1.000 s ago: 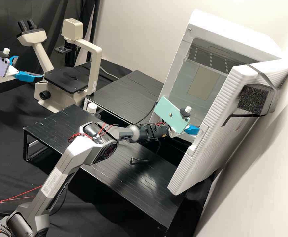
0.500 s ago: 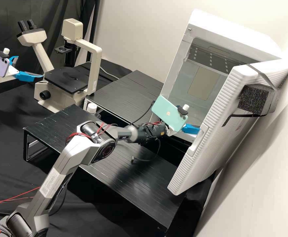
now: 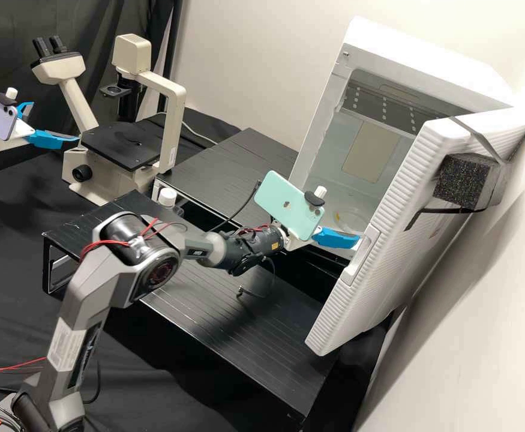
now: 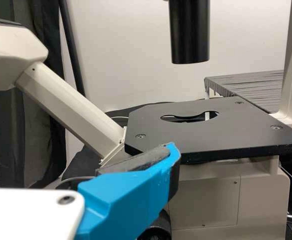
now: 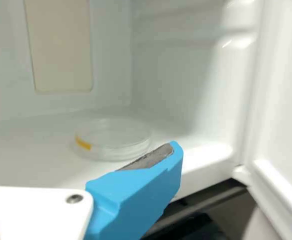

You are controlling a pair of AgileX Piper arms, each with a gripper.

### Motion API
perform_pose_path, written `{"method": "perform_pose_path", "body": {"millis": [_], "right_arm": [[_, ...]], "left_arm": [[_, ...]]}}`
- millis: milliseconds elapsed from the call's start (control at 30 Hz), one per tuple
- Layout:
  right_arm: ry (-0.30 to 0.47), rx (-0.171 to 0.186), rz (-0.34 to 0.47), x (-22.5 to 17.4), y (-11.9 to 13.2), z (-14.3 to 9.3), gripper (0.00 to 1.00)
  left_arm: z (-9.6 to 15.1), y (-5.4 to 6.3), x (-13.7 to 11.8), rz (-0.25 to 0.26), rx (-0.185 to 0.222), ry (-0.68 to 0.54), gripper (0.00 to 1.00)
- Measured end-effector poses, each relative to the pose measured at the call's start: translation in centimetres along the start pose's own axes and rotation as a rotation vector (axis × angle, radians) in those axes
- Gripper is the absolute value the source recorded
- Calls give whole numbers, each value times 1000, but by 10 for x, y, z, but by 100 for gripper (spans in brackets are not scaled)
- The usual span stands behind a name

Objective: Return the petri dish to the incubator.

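Observation:
The right gripper [image 3: 338, 238] is in the high view just outside the incubator [image 3: 328, 84], by the lower end of its opening. On the incubator's floor lies the clear petri dish [image 3: 351, 221], an orange mark at its edge. From the right wrist view, the petri dish [image 5: 116, 145] rests flat inside, apart from the right gripper [image 5: 80, 154], whose fingers are spread with nothing held. Beside the microscope stage, the left gripper [image 3: 55, 122] stands open and empty; the left wrist view shows the left gripper [image 4: 80, 152] near the stage [image 4: 226, 132].
The incubator door [image 3: 388, 234] stands wide open, close to the right gripper's fingers. A cream microscope [image 3: 169, 108] is at the back left. Two black slatted stands [image 3: 238, 324] occupy the middle, with a small capped bottle [image 3: 167, 198] behind the right arm's elbow.
The right gripper has moved back out of the incubator, toward the left in the high view, and the petri dish has come into sight inside. The left arm has stayed still.

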Motion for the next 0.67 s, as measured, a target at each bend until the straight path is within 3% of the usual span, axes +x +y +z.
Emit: {"method": "perform_pose_path", "body": {"millis": [200,400,467,667], "right_arm": [[96,98,104,-47,21,-3,100],[264,109,189,-106,13,-17,100],[311,122,172,-123,7,-20,100],[385,227,13,-156,-16,-25,100]], "left_arm": [[0,0,0,0,0,0,100],[0,0,0,0,0,0,100],[0,0,0,0,0,0,100],[0,0,0,0,0,0,100]]}}
